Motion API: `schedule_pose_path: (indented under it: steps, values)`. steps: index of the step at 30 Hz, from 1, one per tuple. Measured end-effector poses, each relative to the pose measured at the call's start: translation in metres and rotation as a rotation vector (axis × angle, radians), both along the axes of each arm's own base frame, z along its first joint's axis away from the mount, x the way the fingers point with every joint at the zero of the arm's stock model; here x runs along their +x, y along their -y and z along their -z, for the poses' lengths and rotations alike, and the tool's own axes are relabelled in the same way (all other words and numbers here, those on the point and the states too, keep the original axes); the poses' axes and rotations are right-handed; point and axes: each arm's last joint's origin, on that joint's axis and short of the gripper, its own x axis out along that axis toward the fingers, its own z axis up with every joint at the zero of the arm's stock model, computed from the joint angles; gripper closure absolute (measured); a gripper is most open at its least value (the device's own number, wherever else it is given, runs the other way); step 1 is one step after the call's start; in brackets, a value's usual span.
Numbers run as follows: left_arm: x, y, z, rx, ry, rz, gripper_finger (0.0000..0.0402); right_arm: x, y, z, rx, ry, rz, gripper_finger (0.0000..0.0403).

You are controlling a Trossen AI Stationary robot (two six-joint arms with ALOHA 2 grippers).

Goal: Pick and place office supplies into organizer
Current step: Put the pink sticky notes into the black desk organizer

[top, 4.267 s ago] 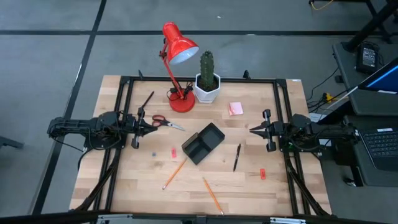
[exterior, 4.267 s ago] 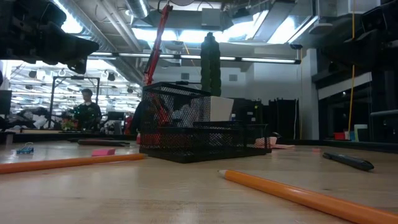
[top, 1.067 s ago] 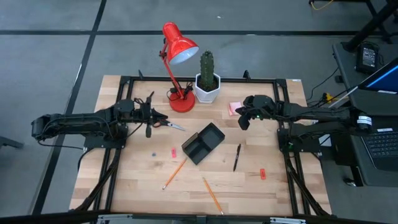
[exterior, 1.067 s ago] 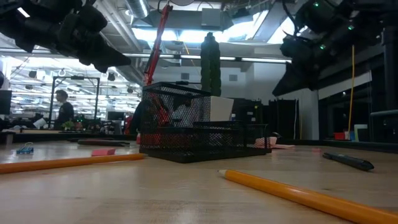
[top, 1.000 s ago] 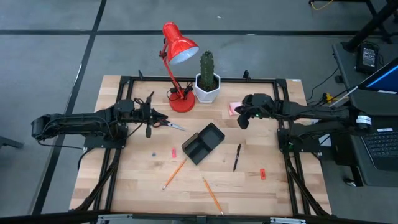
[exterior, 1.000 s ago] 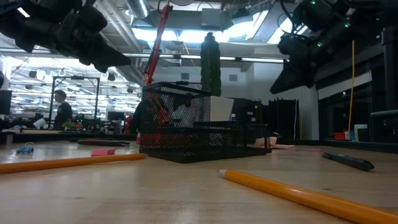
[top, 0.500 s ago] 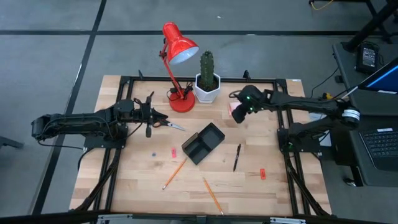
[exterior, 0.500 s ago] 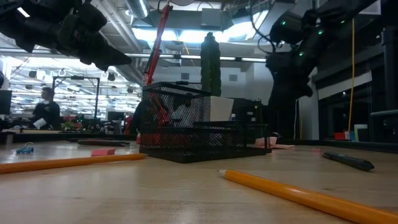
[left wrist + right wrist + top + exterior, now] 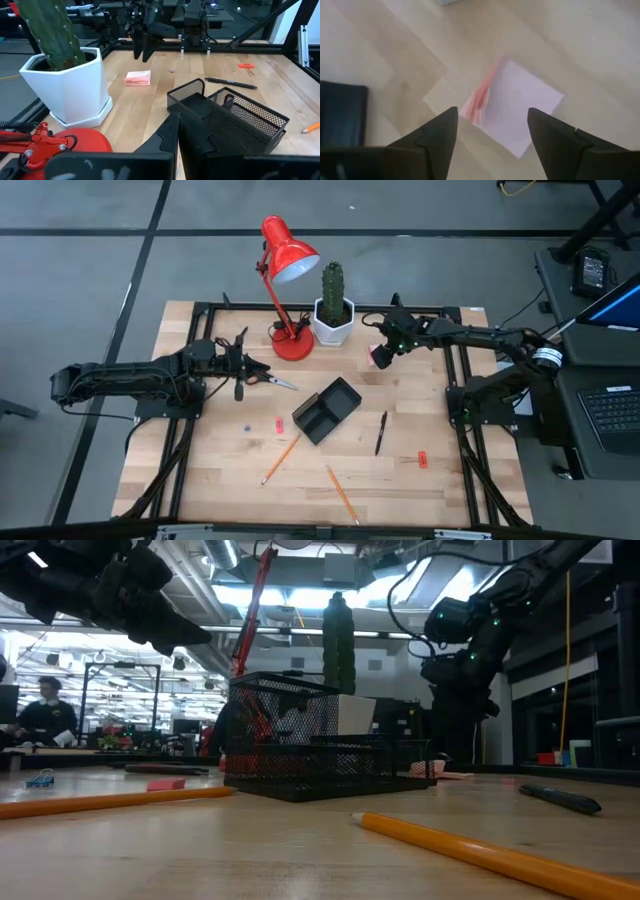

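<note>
The pink sticky-note pad (image 9: 512,107) is a thin square stack lying flat on the counter (image 9: 400,490) near the white cactus pot (image 9: 333,323), and the right gripper (image 9: 492,125) hangs right above it with its jaws spread apart. The black mesh organizer (image 9: 326,409) sits mid-counter, its compartments empty. The left gripper (image 9: 262,366) hovers over the red-handled scissors (image 9: 268,377), jaws together.

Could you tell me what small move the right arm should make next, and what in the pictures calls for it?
Probably a straight descent. The right tool hangs open above the pink sticky-note pad, its fingers straddling one corner, and the pad lies flat on the table beside the cactus pot. Lowering until the fingers bracket the pad's edges, then closing, looks like the sensible step.
</note>
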Motion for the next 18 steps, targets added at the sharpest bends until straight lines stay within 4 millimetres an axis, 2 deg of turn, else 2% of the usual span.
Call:
schedule_pose_path:
  steps: [18]
  values:
    - [0.0,0.0,0.0,0.0,-0.001,0.0,0.0396,0.011,0.001,0.023,0.085,-0.03,-0.012,0.0153]
